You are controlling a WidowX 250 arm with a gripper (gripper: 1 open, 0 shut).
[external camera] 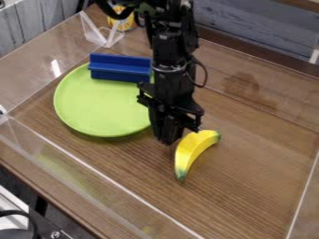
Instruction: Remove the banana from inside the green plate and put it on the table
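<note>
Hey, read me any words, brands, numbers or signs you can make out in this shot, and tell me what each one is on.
No text can be read anywhere in this view.
Can at the back: partly hidden by the arm; any print on it is too small and blurred to read.
Banana, plate, blue block: no lettering shows on them.

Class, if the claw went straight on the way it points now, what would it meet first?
Probably the bare wood of the table, just left of the banana; depth is unclear.
</note>
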